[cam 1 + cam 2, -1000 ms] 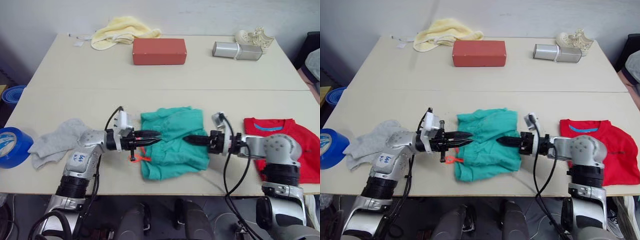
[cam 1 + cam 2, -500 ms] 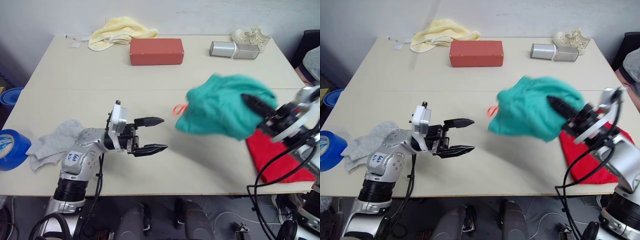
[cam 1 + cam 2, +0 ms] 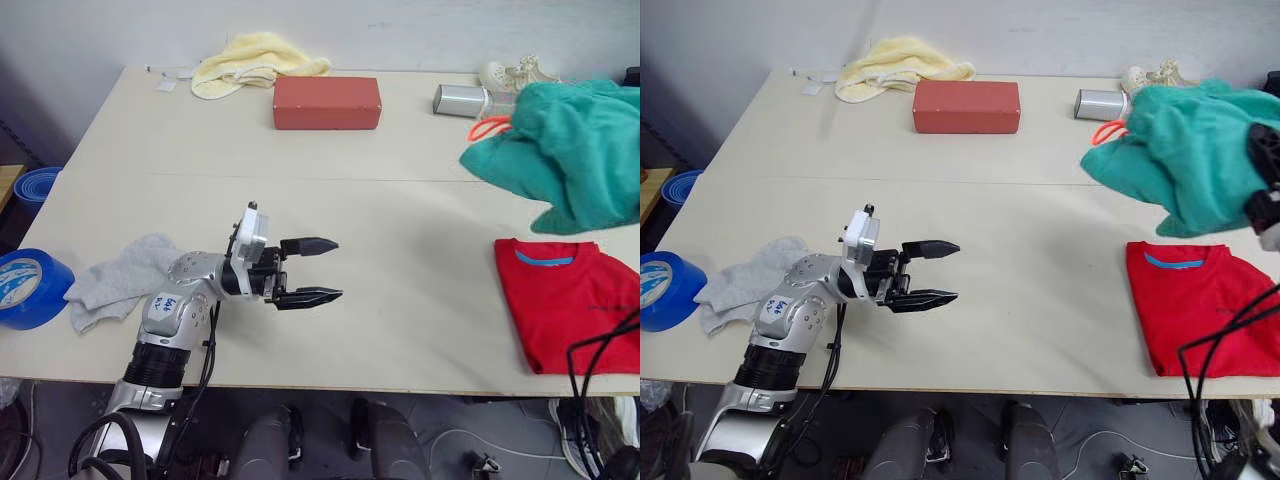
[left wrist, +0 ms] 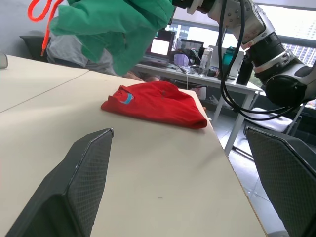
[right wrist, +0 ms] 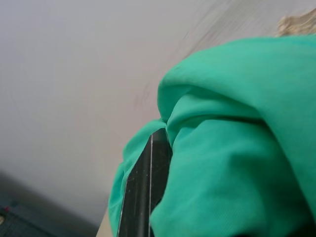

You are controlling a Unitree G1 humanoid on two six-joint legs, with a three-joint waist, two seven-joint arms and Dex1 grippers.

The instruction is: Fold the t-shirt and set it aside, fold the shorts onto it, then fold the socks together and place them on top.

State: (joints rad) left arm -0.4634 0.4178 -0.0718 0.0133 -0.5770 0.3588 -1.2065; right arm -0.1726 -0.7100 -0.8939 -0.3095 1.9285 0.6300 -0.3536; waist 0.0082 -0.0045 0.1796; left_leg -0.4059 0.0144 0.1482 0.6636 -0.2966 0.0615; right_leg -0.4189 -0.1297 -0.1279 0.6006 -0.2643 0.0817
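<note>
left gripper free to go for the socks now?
Probably yes: the left gripper is open and empty, the socks lie uncovered beside that arm, though behind its fingertips, so it must swing back.

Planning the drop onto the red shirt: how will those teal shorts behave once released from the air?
The shorts hang bunched and drooping from the right gripper, so likely floppy and light. They may land crumpled on the t-shirt. The orange drawstring dangles loose and could snag.

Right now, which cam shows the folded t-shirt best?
Left eye view: most of the flat t-shirt shows, collar band visible. Right eye view shows it nearly as well. Left wrist view sees it edge-on, below the hanging shorts.
</note>
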